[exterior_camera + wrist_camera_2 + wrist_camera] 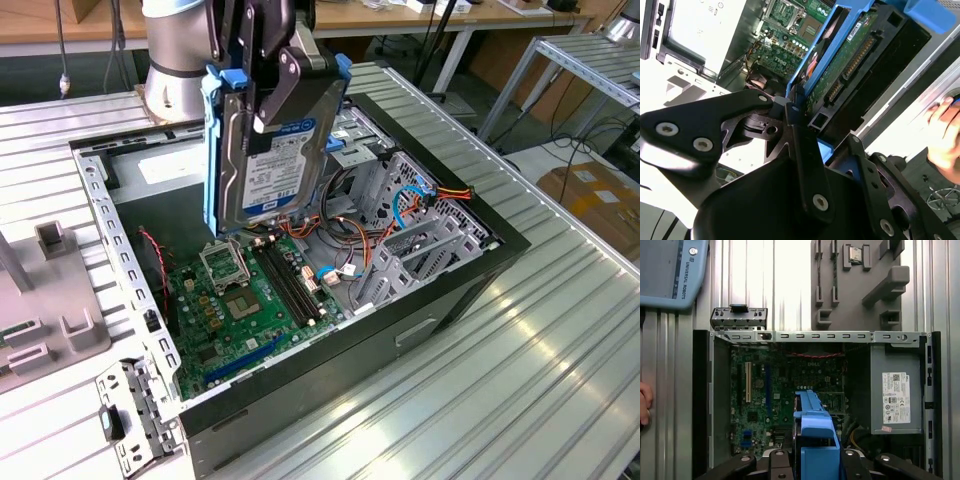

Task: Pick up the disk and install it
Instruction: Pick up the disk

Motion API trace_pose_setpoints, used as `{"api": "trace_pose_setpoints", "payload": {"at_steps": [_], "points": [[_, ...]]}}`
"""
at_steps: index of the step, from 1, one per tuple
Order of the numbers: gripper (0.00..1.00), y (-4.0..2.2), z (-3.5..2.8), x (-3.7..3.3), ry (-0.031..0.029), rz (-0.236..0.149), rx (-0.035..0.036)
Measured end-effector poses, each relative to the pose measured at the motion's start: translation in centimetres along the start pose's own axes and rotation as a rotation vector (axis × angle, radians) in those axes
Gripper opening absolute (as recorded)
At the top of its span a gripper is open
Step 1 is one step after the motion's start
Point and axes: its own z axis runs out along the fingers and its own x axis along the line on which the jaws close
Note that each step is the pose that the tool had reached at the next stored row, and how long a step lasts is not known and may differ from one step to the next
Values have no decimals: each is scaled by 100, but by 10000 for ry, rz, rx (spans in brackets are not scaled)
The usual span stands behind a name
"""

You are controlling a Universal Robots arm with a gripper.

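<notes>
The disk (275,150) hangs on edge over the open computer case (100,215), above the motherboard (240,300). It is a dark hard drive with a white and blue label in a blue plastic carrier frame (212,130). My gripper (262,100) comes down from above and is shut on the disk, one black finger across the label face. In the second wrist view the disk (840,65) shows its green circuit side and connectors between my fingers (795,135). In the first wrist view the carrier's blue edge (815,430) stands over the motherboard (765,385).
The drive cage (400,200) with orange and blue cables fills the case's end at the exterior view's right. A grey power-supply box (895,390) sits inside the case. A grey fixture block (50,320) and a loose metal bracket (135,415) lie outside. A person's hand (945,135) rests nearby.
</notes>
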Motion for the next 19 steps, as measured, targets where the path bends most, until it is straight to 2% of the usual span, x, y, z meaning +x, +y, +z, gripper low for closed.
{"api": "trace_pose_setpoints", "payload": {"at_steps": [19], "points": [[37, -51, -5, 117, -1, 0, 1]]}}
